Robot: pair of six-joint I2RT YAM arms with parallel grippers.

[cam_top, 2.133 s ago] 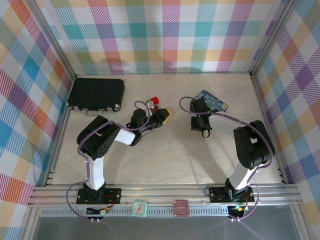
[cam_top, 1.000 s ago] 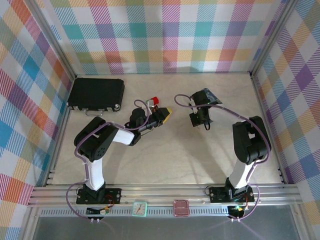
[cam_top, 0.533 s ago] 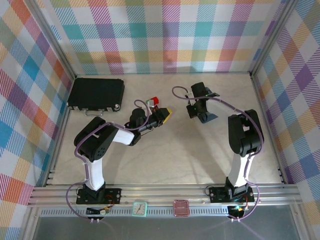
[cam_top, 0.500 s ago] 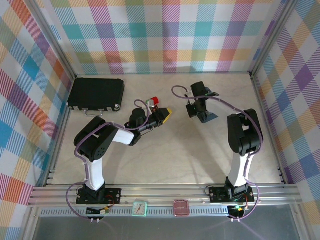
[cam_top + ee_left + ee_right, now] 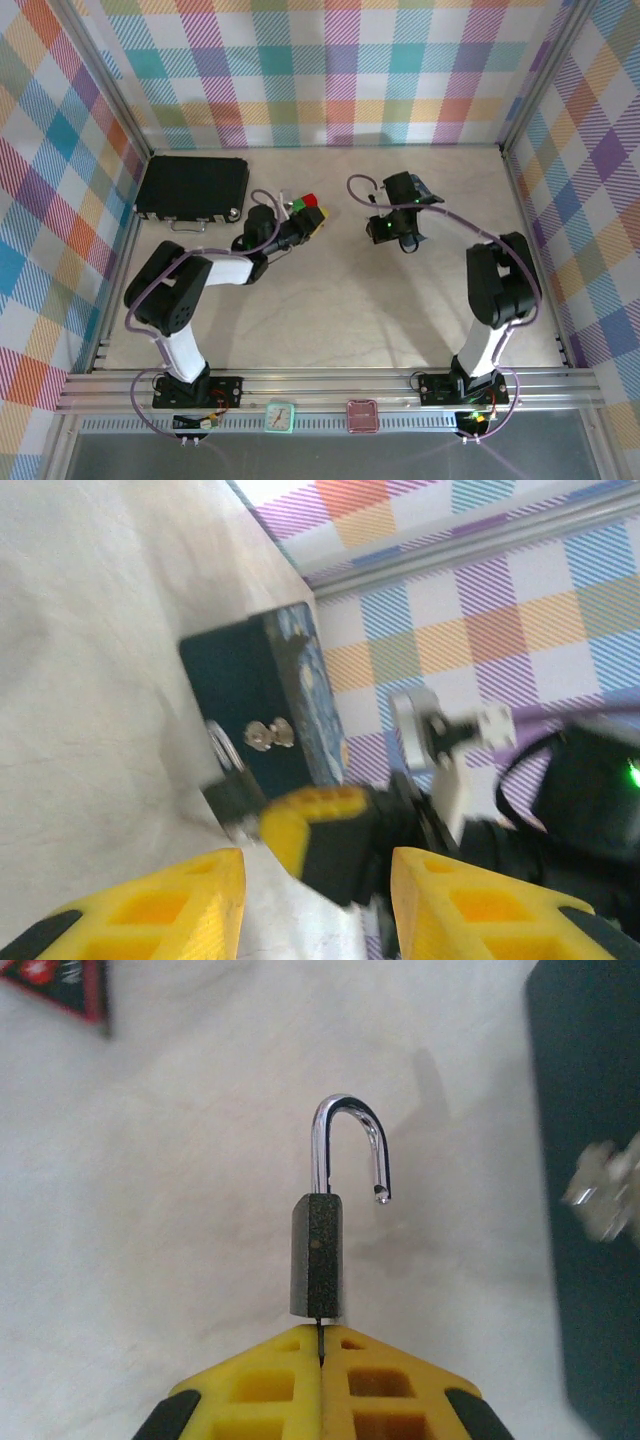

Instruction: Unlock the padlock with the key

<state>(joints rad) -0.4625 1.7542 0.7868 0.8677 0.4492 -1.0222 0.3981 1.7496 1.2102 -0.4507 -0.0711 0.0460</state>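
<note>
Since half a second ago, my left arm is swinging its elbow outward to the left. My left gripper (image 5: pixel 308 220) is now held above the table (image 5: pixel 330 320), just beside the red block (image 5: pixel 311 200) and the green block (image 5: pixel 297 206). My right forearm is swinging outward to the right and its wrist is turning. As a result, the right gripper (image 5: pixel 320 1332) is now facing mostly downward.

Right gripper: the two yellow fingertips are pressing together on the thin key in the bottom of the padlock (image 5: pixel 318 1255). The shackle (image 5: pixel 350 1145) is pointing away from the fingers. One leg of the shackle is entering the body. The other leg is ending in open air, beside the body and not inside it. I am reading this as a released shackle, so the unlocking step is looking done or very nearly done. I cannot tell whether the padlock is touching the table.

Left gripper: the fingers are standing apart with nothing between them. It is pointing toward the padlock and is touching neither the padlock nor the tin (image 5: pixel 255 675).

The tin is lying flat just behind the padlock, with its painted face turned up. Two seconds ago that face was already turned up toward the overhead camera. A small silvery piece (image 5: pixel 268 735) is showing against the tin's dark face. I cannot tell whether this piece is a fitting of the tin.
</note>
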